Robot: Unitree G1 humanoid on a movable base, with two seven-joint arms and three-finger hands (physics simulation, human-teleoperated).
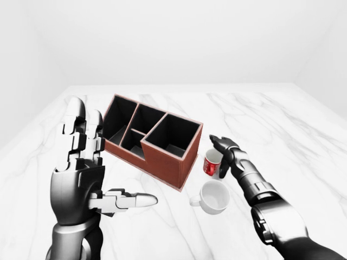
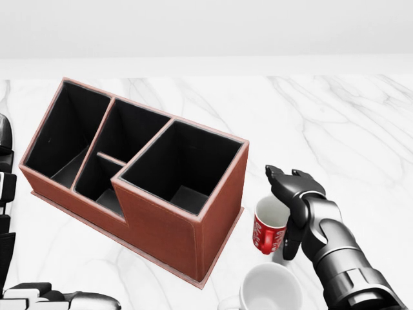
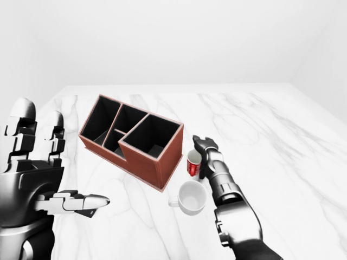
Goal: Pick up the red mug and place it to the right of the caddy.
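Red mug [image 2: 268, 232] stands upright on the white marble table [image 2: 348, 123], just beside the right-hand end of the caddy in the head view, with a narrow gap between them. White inside visible; white lettering on the red side.

Order by size:

1. Table: white marble with grey veins, fills most of every view; plain white walls behind.

2. Caddy [image 2: 174, 226]: reddish-brown box with black interior, lying at a diagonal in the head view, left end nearer the top. Four open compartments: a long one at left, two smaller ones in the middle, a large one at right. The large compartment's walls are taller than the rest.

3. Left hand [image 1: 81, 173]: raised well to the left of the caddy in the left-eye view, fingers upright and spread, thumb pointing toward the right. Holds nothing, well apart from all objects.

4. Right hand [image 2: 293, 200]: on the mug's right side in the head view. Fingers splayed, reaching over and past the rim, one finger running down beside the mug wall. Not closed round the mug; cannot tell whether that finger touches it.

5. White mug [image 2: 271, 289]: upright, below the red mug in the head view, close to it, partly cut by the bottom edge. Handle points left in the left-eye view.
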